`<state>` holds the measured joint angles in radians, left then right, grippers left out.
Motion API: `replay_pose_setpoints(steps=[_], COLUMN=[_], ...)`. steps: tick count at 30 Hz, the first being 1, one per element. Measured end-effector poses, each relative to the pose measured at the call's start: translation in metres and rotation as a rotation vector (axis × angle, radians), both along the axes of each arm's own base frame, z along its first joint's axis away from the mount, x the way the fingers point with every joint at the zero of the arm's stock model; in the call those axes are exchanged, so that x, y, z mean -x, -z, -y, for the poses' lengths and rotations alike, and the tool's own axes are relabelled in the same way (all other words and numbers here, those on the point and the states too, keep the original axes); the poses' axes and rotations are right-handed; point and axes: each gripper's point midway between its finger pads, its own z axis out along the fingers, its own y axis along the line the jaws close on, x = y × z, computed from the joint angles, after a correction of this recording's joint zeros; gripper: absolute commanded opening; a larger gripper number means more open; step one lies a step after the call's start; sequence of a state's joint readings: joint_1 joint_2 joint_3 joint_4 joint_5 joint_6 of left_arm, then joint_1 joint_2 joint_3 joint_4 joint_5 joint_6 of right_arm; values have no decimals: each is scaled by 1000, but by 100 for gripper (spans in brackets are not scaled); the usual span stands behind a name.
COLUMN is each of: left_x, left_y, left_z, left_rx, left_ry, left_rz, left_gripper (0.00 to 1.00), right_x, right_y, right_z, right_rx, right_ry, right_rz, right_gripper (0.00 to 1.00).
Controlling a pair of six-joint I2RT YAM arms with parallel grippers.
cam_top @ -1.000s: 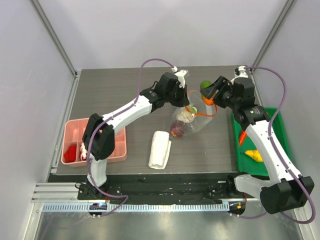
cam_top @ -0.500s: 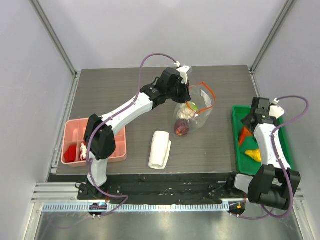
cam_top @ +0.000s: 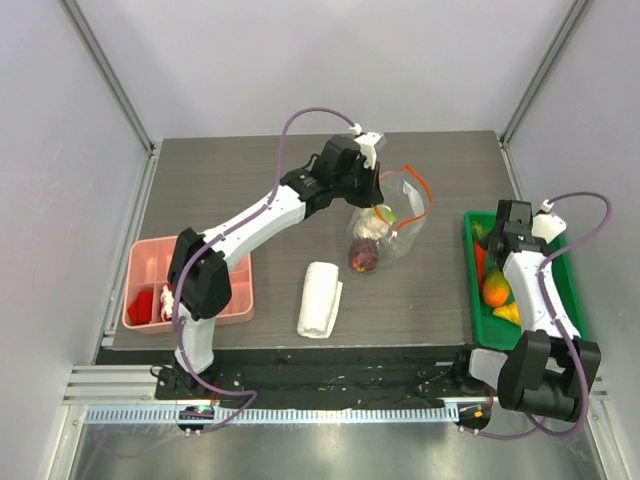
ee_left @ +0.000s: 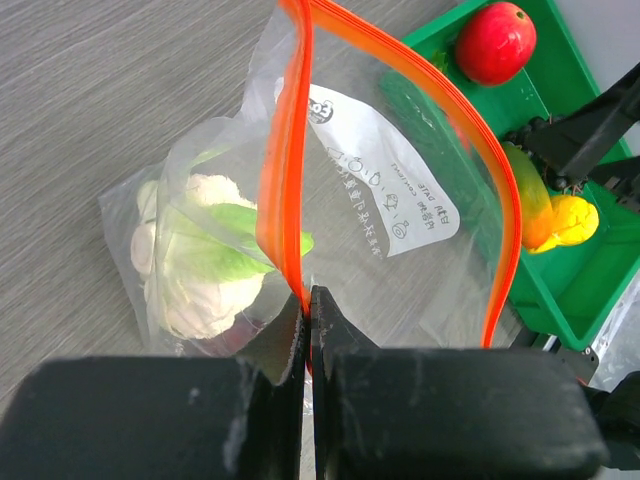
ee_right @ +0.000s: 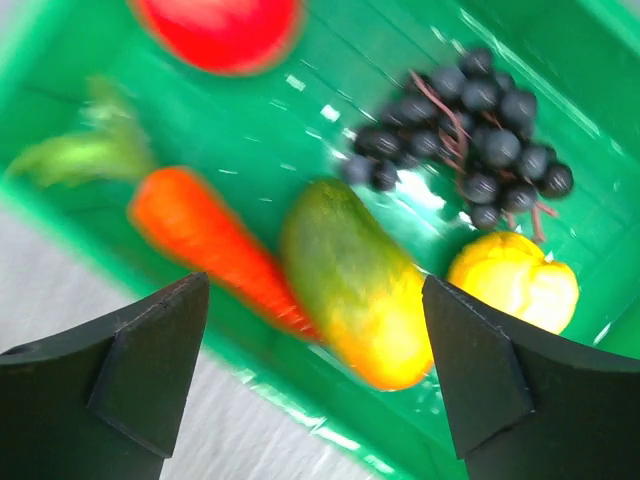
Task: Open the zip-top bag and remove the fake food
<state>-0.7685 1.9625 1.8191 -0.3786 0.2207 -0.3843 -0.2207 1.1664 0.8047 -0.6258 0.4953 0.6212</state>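
Up at the middle of the table, the left gripper has its fingers pressed together on the orange-red zip strip of the bag, pinching one side of the rim. The mouth of the bag stands open just ahead of those fingers, the strip bowing out in a loop to their right. Below the pinch the clear plastic sags to the table, and a white cauliflower with green leaves sits inside it, ahead of the fingers and to their left. A dark red piece lies lower in the bag (too hidden by the fingers in the wrist view to name).

Meanwhile the right gripper hangs over the green tray with its fingers spread wide and nothing between them. Directly under the gap lies a green-and-yellow mango, with a carrot just beside it toward the left finger. A yellow fruit lies near the right finger, dark grapes beyond it, and a red fruit farthest ahead.

A folded white cloth and a pink tray lie well apart from both grippers.
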Motion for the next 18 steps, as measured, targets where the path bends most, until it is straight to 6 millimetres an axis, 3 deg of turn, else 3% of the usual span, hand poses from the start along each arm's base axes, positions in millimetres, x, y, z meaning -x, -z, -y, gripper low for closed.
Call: replay_pose_setpoints(steps=[4, 6, 7, 10, 12, 14, 18], left_x=[4, 6, 8, 12, 15, 18, 22], left_y=[0, 0, 1, 3, 5, 6, 3], left_z=[3, 5, 6, 7, 7, 6, 5], left_rx=[2, 2, 2, -2, -4, -7, -7], left_ry=[11, 17, 20, 27, 29, 32, 29], left_rz=[-2, -1, -3, -7, -10, -14, -10], left_gripper=[0, 0, 0, 0, 0, 0, 0], right_x=[-28, -49, -60, -73, -80, -84, -93], right_y=[-47, -79, -99, -146, -171, -180, -158], right_z=[-24, -59, -89, -152, -182, -206, -243], right_rx=[41, 52, 39, -22, -71, -117, -214], right_ry=[-115, -256, -364, -582, -687, -762, -864], right_rz=[95, 175, 230, 347, 414, 452, 398], right_gripper=[84, 75, 72, 65, 58, 52, 46])
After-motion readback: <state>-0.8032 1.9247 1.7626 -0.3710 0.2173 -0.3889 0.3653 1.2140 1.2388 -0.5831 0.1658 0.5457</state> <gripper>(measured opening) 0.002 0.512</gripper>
